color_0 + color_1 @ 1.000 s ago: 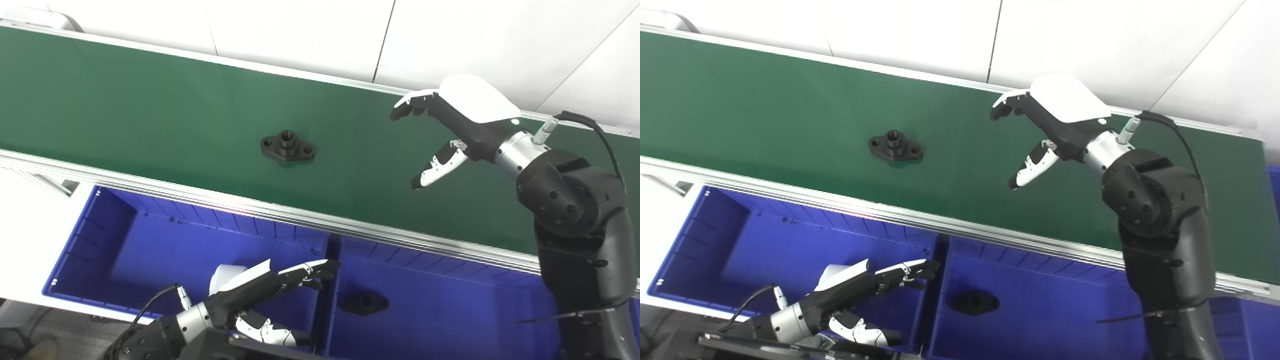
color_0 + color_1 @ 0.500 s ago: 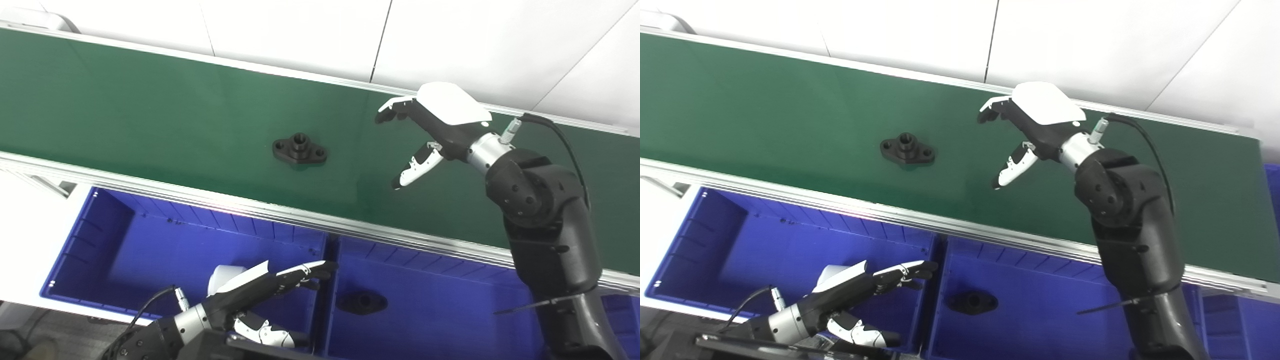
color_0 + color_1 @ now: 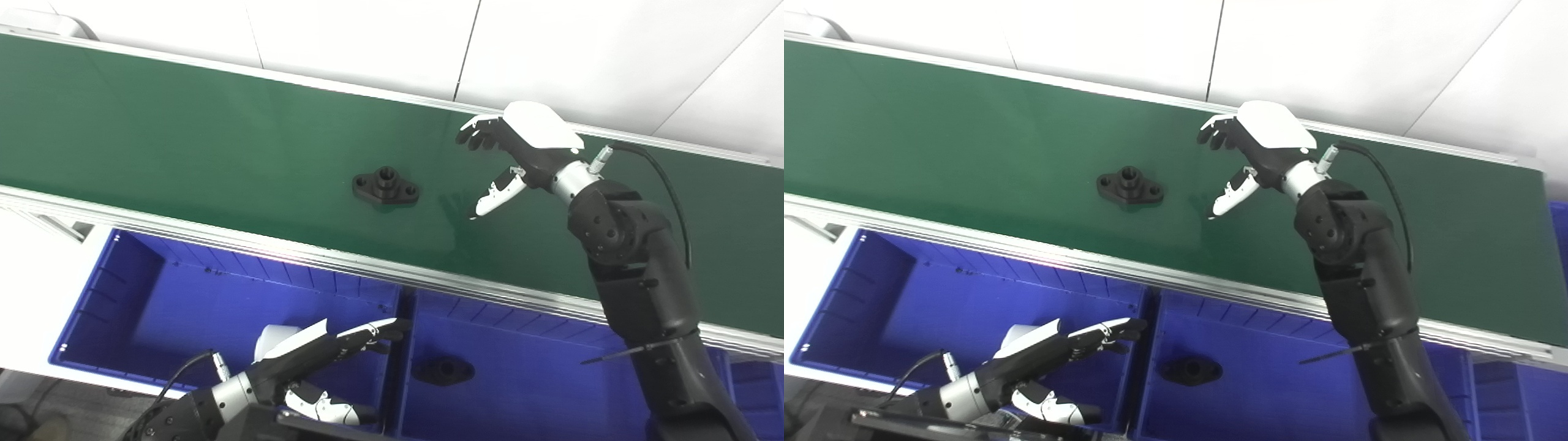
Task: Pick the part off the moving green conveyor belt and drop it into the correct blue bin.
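A black flanged part (image 3: 386,186) with a raised centre hub lies flat on the green conveyor belt (image 3: 184,141), near the middle. My right hand (image 3: 511,153) hovers over the belt a short way to the part's right, open, fingers spread towards it and holding nothing. My left hand (image 3: 318,361) hangs low over the left blue bin (image 3: 153,300), open and empty, fingertips near the divider between the bins. The right blue bin (image 3: 551,373) holds another black flanged part (image 3: 443,371).
An aluminium rail (image 3: 306,254) runs along the belt's near edge, above the bins. A white wall (image 3: 367,37) rises behind the belt. The right arm (image 3: 643,288) crosses the belt and the rail on the right.
The part has travelled rightwards along the belt. My right hand has moved left and a little farther back, closing the gap to the part. The left hand has stayed put.
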Robot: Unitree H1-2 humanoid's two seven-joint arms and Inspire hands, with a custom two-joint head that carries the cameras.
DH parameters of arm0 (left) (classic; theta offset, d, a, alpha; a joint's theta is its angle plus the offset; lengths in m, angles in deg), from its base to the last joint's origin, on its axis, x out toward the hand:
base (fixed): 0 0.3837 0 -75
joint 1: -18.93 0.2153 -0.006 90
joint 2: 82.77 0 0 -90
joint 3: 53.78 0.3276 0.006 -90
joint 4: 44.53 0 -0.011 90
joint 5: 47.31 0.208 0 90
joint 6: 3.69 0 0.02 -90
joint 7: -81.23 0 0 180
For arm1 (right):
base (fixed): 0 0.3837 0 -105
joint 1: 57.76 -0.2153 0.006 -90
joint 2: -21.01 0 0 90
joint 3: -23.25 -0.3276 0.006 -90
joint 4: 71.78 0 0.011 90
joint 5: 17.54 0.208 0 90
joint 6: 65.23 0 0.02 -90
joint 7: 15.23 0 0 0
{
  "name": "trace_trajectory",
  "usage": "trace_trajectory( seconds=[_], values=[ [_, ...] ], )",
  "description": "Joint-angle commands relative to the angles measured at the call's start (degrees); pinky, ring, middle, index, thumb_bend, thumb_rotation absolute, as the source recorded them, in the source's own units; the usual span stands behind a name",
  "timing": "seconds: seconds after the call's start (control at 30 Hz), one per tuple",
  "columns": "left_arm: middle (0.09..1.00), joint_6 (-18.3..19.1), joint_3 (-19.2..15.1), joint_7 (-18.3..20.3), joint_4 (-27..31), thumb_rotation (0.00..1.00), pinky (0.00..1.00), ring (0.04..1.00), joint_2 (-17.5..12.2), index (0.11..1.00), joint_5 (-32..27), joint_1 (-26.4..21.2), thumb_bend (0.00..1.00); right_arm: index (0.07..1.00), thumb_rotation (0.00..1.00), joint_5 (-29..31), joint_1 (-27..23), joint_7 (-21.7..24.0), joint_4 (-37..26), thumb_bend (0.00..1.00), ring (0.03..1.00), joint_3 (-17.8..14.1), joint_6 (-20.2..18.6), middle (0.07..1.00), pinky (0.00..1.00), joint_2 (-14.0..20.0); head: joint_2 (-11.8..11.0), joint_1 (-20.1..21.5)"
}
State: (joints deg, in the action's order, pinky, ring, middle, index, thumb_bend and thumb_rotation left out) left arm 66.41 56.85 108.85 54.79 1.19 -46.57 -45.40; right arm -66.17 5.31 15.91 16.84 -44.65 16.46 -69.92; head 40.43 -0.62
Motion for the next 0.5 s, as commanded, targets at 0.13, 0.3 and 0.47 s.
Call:
trace_trajectory(
  seconds=[0.13, 0.3, 0.47],
  values=[
    [0.977, -1.74, -0.01, -0.66, 1.12, 0.37, 0.88, 0.943, -0.1, 0.956, -0.93, 0.75, 0.37, 0.721, 0.16, 1.81, -2.37, -3.74, 1.1, 0.92, 0.7, 0.27, 2.35, 0.705, 0.65, 0.27, 0.02, -0.76],
    [0.977, -1.91, 0.26, -0.87, 1.28, 0.36, 0.88, 0.944, 0.03, 0.956, -0.34, 0.94, 0.35, 0.727, 0.16, 1.7, -2.34, -4.29, 1.49, 0.92, 0.736, 1.32, 1.25, 0.737, 0.69, 0.06, 0.05, -1.12],
    [0.974, -1.58, 0.3, -1.16, 1.65, 0.35, 0.87, 0.937, 0.17, 0.95, -0.21, 1.31, 0.36, 0.725, 0.16, 1.0, -2.6, -4.8, 2.61, 0.91, 0.766, 2.4, 0.38, 0.777, 0.7, -0.64, 0.32, -1.04]
  ],
)
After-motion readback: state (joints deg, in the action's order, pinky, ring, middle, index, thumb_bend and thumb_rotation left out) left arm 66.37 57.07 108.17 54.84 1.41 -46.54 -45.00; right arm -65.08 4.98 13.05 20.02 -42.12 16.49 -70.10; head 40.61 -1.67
